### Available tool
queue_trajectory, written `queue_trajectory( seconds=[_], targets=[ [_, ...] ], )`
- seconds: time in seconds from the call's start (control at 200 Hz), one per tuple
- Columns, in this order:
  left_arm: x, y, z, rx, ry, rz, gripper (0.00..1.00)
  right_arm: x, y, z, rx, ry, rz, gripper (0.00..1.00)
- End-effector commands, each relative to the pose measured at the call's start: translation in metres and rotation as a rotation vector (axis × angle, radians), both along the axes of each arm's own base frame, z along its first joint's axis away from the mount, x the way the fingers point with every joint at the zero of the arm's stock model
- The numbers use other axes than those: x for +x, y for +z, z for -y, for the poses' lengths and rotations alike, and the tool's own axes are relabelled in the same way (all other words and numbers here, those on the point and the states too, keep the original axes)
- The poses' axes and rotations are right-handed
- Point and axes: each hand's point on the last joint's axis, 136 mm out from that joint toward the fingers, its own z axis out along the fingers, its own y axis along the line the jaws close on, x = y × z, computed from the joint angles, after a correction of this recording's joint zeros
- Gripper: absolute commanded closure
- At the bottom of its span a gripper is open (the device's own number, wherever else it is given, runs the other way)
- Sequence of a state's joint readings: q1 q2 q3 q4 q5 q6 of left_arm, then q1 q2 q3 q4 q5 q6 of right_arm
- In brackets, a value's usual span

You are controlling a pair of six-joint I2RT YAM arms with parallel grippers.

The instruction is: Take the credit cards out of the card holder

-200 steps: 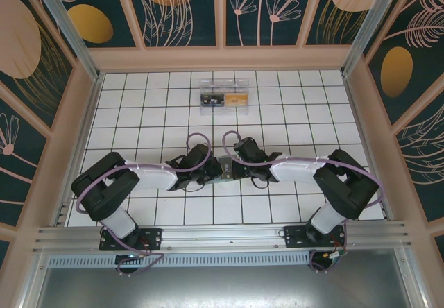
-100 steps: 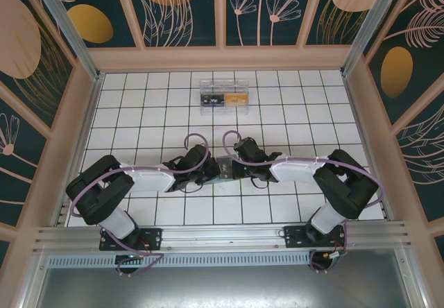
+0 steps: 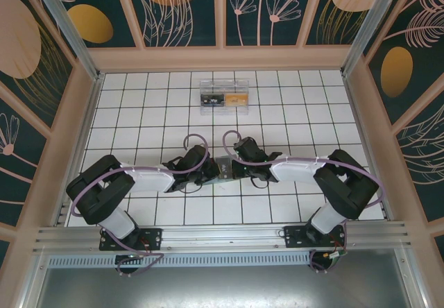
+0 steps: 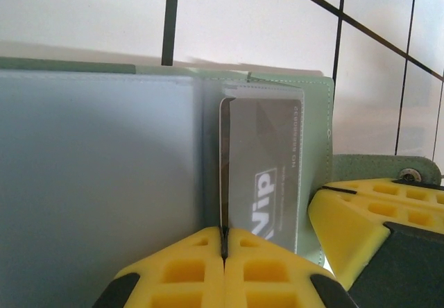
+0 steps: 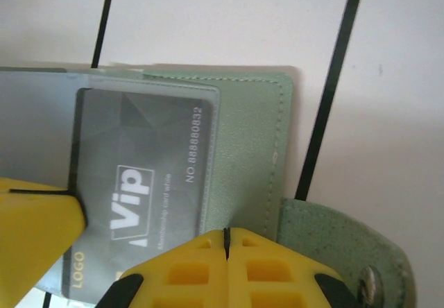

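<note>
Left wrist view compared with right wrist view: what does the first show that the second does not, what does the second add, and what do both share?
Left wrist view: the broad blue-grey inside of the card holder, and the left gripper shut on the near edge of the black card, seen at a slant.
Right wrist view: the card's face flat on, its printed number readable, and the right gripper shut on the holder's green edge.
Both: the card, the green holder, its snap tab and the white tiled table.
</note>
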State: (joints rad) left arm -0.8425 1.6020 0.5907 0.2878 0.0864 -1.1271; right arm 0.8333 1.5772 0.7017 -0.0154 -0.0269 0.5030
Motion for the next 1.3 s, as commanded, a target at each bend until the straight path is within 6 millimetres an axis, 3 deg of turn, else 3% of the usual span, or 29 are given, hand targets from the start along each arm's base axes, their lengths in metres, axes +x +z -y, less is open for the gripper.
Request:
queue_trajectory(
  seconds=[0.0,0.2,0.586,1.296],
  targets=[
    [-0.005,-0.012,-0.006,0.028,-0.010,-0.027,1.00,0.003,0.021,-0.018,0.066,0.028,0.021,0.94],
    [-0.006,-0.013,-0.006,0.030,-0.012,-0.028,1.00,0.001,0.013,-0.029,0.085,0.054,-0.010,0.95],
    [-0.007,-0.017,-0.015,0.064,-0.004,-0.028,1.00,-0.005,-0.024,0.004,-0.041,-0.022,-0.065,0.97],
    [-0.010,-0.017,-0.038,0.089,0.027,-0.023,1.00,-0.007,-0.028,0.017,-0.067,-0.053,-0.076,0.98]
  ],
)
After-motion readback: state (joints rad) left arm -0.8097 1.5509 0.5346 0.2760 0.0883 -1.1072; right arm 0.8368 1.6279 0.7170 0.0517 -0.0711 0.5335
